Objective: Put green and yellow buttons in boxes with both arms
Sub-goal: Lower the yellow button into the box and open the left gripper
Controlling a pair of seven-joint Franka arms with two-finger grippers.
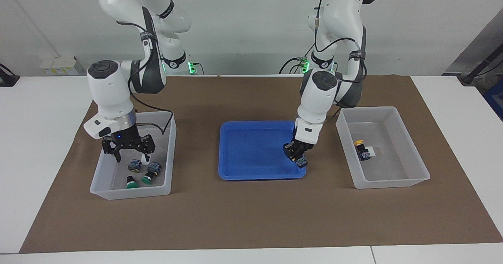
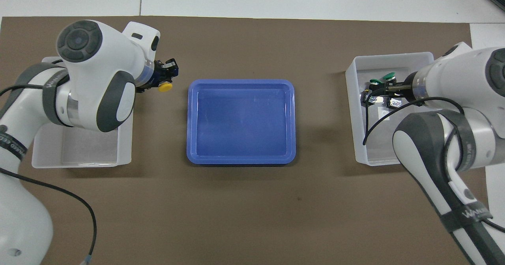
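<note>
Facing view: left gripper is clamped on a yellow button, up in the air over the blue tray's edge toward the left arm's end. Overhead, the yellow cap shows under that gripper, over the mat between tray and the left arm's box. That box already has one yellow button on its floor by the sticker.

Right gripper has its jaws spread wide, holding nothing, raised over the other box. Two green buttons lie side by side on that box's floor below it; overhead, green caps sit toward the box's end farther from the robots.

Step in hand, my read: last yellow button in transit, tray looks bare, green side done.

Next move needs: carry the button over the box wall with clearance, lower inside, open the gripper off the button already there. Right arm only needs to lift clear of its box.
</note>
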